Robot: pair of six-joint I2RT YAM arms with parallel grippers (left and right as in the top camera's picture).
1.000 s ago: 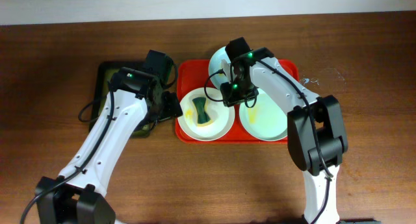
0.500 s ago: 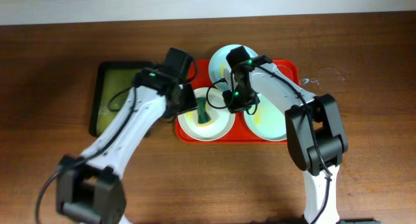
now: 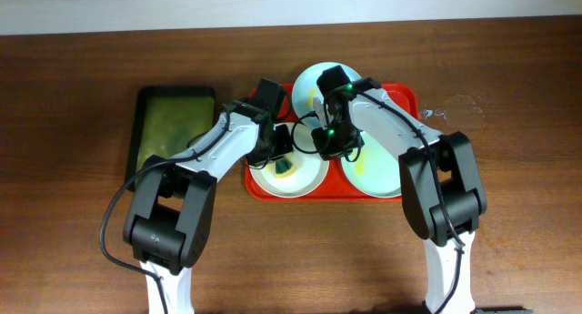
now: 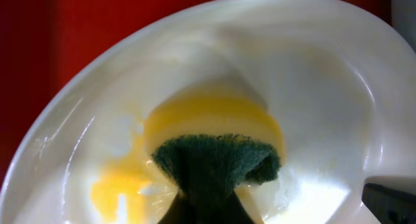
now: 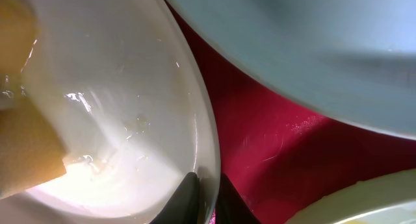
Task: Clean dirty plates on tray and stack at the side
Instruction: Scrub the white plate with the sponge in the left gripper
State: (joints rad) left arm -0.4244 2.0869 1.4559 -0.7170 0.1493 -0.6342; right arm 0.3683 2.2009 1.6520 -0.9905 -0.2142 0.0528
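tray [image 3: 406, 97]: all three plates are carried, none is stacked aside | white plate [image 3: 305, 177]: yellow smears are seen, cleaning is judged barely begun | mint plate [image 3: 377, 173], blue plate [image 3: 307, 81]: yet to be cleaned | sponge [image 4: 214, 165]: set in white plate | right gripper [image 5: 207, 191]: clamped on white plate's rim | left gripper [image 3: 275, 148]: poised at sponge, almost shut, whether still closing cannot be told

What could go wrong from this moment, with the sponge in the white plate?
1. The right gripper pinches only the thin rim of the white plate; a push from the sponge might make it slip free.
2. The left gripper is very close to the right one, so they could collide.
3. The blue plate lies close by and may be knocked.
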